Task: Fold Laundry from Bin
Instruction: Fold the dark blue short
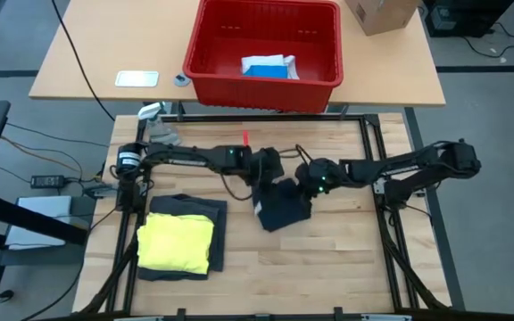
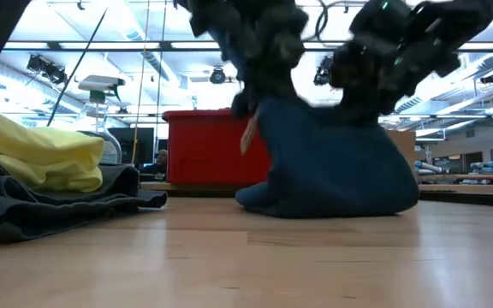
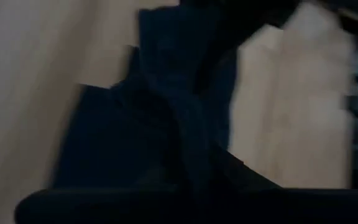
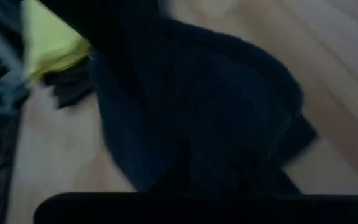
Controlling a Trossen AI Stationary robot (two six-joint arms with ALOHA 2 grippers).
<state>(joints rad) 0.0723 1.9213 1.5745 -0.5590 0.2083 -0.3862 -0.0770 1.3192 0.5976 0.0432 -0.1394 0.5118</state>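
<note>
Both grippers are pinched tight on the same blue shirt [image 1: 284, 205] and hold it up by its top. The left gripper [image 1: 270, 168] grips one top side and the right gripper [image 1: 310, 174] grips the other, with the two close together. Neither one has its fingers spread. The shirt hangs down from them in a soft bunch, and its bottom rests on the table [image 1: 328, 259]. It looks dark blue and crumpled, with folds running down it.

To the side of the left gripper, near its arm, lies a flat pile. A yellow shirt [image 1: 177, 242] sits folded on top of a dark grey shirt [image 1: 205, 212]. This pile is apart from the blue shirt.

Far past both grippers stands the red bin [image 1: 266, 45] on another table. Inside it lies a white cloth [image 1: 270, 68] with some blue on it
</note>
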